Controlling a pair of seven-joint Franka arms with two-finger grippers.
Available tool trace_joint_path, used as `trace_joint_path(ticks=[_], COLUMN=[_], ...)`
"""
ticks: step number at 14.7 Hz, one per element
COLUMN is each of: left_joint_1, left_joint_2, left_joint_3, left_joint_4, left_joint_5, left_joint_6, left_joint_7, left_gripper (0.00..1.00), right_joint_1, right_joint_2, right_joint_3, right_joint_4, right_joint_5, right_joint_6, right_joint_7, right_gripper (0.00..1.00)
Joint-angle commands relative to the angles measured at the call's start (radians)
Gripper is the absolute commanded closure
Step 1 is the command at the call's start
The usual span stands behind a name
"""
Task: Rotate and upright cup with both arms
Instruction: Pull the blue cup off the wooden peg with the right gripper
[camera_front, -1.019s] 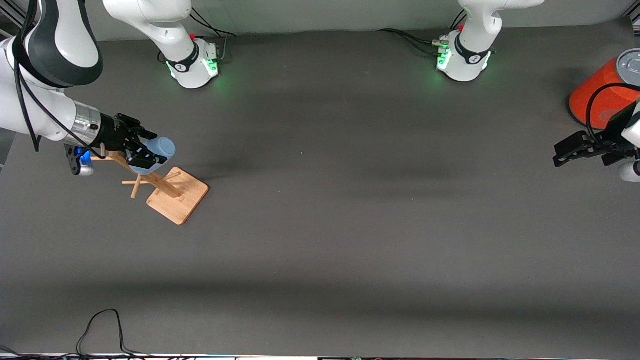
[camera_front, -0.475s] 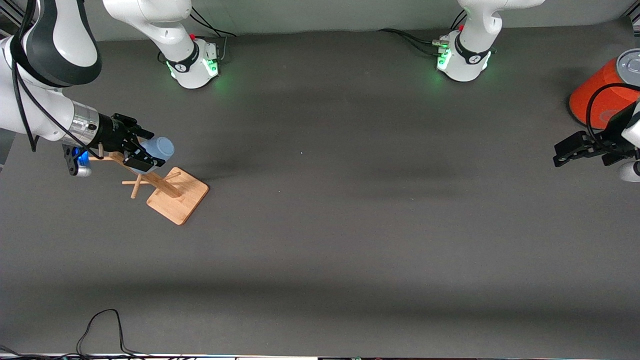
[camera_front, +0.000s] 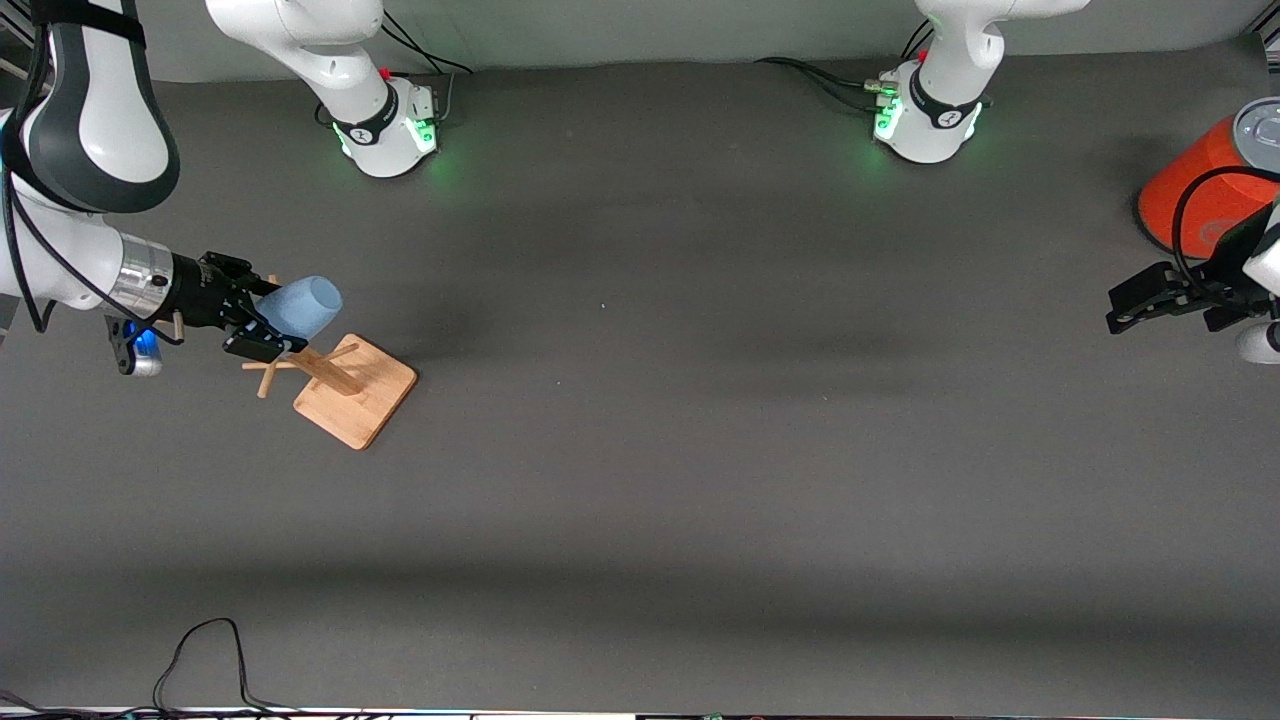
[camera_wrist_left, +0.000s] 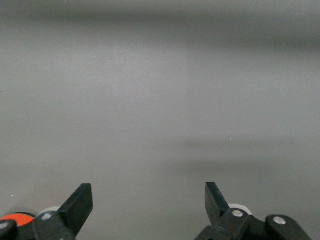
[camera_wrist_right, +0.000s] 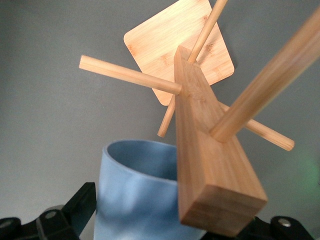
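Note:
The light blue cup (camera_front: 300, 305) hangs on its side on the wooden peg rack (camera_front: 355, 392), near the right arm's end of the table. My right gripper (camera_front: 262, 322) is open around the cup's body. In the right wrist view the cup (camera_wrist_right: 135, 195) sits between the right gripper's (camera_wrist_right: 165, 216) black fingers, with its open mouth facing the rack's base (camera_wrist_right: 165, 40). The rack's post (camera_wrist_right: 210, 165) hides one finger. My left gripper (camera_front: 1125, 305) is open and empty, and it waits over the table beside the orange can (camera_front: 1195, 190). It also shows open in the left wrist view (camera_wrist_left: 147, 194).
The rack's pegs (camera_wrist_right: 127, 74) stick out close around the cup. The orange can with a grey lid stands at the left arm's end of the table. A black cable (camera_front: 200, 650) lies at the table edge nearest the front camera.
My right gripper has drawn back toward the right arm's end of the table with the cup between its open fingers. The cup has moved a little along with it. The left arm has not moved.

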Motion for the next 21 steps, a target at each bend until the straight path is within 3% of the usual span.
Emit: trace_joint_path(ticks=[1, 4, 10, 21], left_joint_1=[0.002, 0.002, 0.002, 0.002], left_joint_2=[-0.018, -0.018, -0.018, -0.018], left_joint_3=[0.0, 0.0, 0.0, 0.0], left_joint_4=[-0.019, -0.019, -0.019, -0.019], left_joint_5=[0.002, 0.002, 0.002, 0.002], left_joint_6=[0.003, 0.002, 0.003, 0.003], left_joint_7=[0.008, 0.008, 0.008, 0.008], left_gripper=[0.0, 0.0, 0.0, 0.0], right_joint_1=[0.006, 0.008, 0.009, 0.021], right_joint_2=[0.006, 0.006, 0.002, -0.01], right_joint_3=[0.001, 0.002, 0.002, 0.01], right_joint_4=[0.015, 0.013, 0.018, 0.047], right_joint_5=[-0.006, -0.005, 0.002, 0.02], right_joint_6=[0.011, 0.013, 0.004, -0.055], right_joint_7=[-0.014, -0.014, -0.009, 0.049], right_gripper=[0.0, 0.0, 0.35, 0.38])
